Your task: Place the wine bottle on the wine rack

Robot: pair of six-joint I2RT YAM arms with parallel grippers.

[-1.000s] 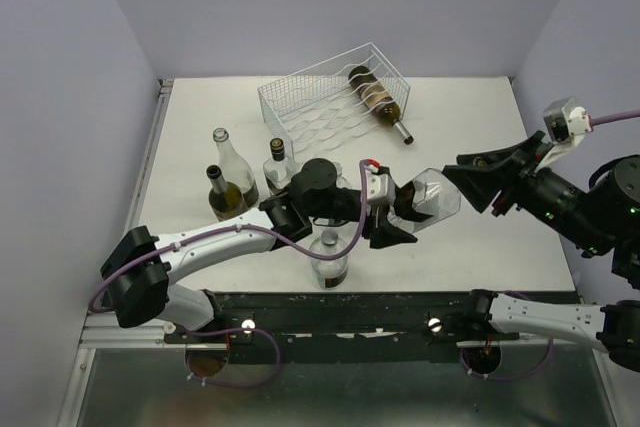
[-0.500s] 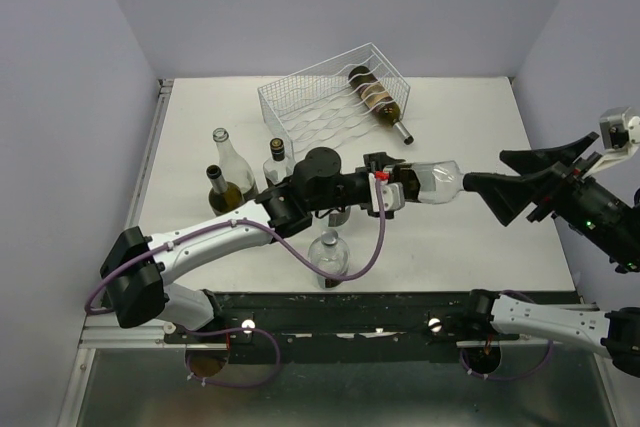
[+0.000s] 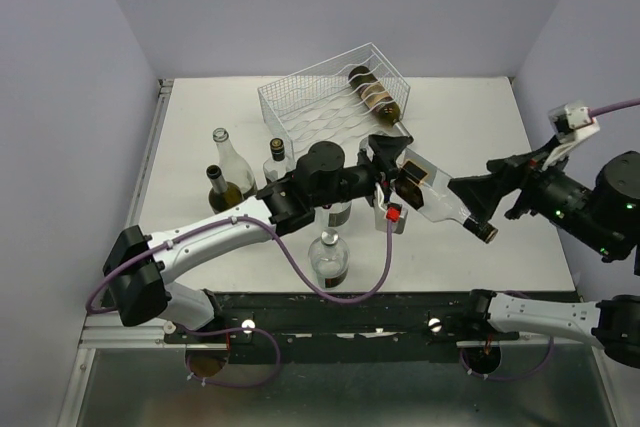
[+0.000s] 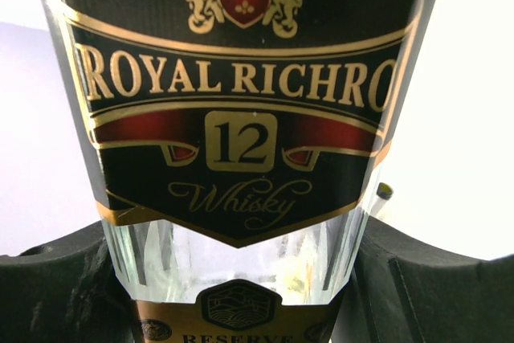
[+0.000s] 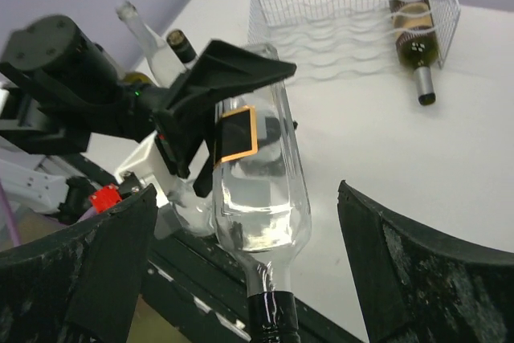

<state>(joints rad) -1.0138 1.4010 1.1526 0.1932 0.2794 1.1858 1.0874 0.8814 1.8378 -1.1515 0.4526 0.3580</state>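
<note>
1. In the rack (image 3: 318, 119), at the far middle of the bench (image 3: 480, 107): one dark bottle (image 3: 375, 95), lying in the right end, neck poking out toward the near right.
2. Standing on the bench, left of the rack or nearer than it: five upright bottles (image 3: 222, 142).
3. Left tool (image 3: 392, 179): clamped on the body of the whisky bottle (image 3: 432, 192), a finger on each side by the dark, gold-lettered label.
4. Right tool (image 3: 475, 205): spread wide, one finger either side of the whisky bottle's neck, apparently not touching it.
5. Whisky bottle: clear glass, contents not discernible; held in the air over the bench, just near-right of the rack, not on it.
6. Long axis roughly level; base toward the left tool, dark-capped neck pointing right and toward the near edge, between the right tool's fingers.
</note>
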